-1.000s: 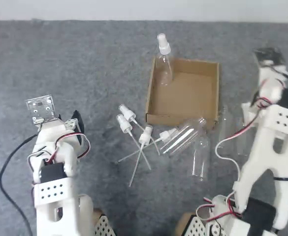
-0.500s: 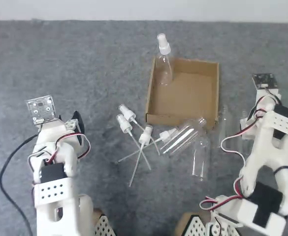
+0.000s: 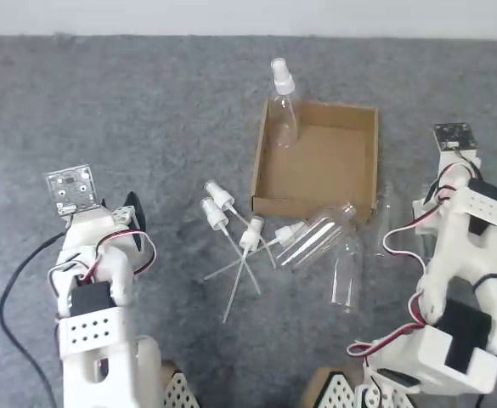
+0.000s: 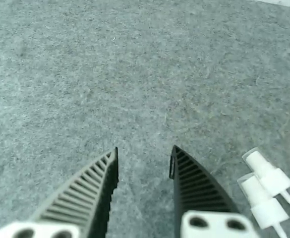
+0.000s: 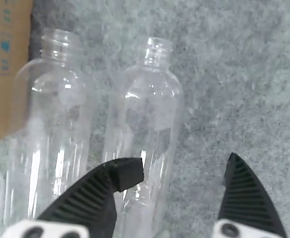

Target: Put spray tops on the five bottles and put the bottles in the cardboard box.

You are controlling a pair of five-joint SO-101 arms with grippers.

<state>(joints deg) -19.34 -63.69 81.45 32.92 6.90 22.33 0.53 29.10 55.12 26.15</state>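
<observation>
Two uncapped clear bottles just right of the cardboard box are barely made out from the high view. Their near ends are hidden behind the right arm, and whether they stand or lie cannot be settled. In the right wrist view their bases are cut off. A diagonal bottle lies against the box's near wall with a spray top at its left end; whether that top is fitted cannot be told.

The right arm is reaching out low over the right of the worktop. The right end effector is spread wide and grips nothing—one finger is seen over the bottle farther from the box, the other over bare worktop. The left arm is folded at the near left. The left end effector is held apart over bare worktop, with two of the loose spray tops just to its right.

The worktop is covered in grey, felt-like material, and the fingers are black and ribbed. The bottles are of transparent plastic with threaded necks. A capped bottle stands in the box's far-left corner, and an open bottle lies near the diagonal one. The loose spray tops—three, white, with thin crossing dip tubes—lie left of the box's near corner.
</observation>
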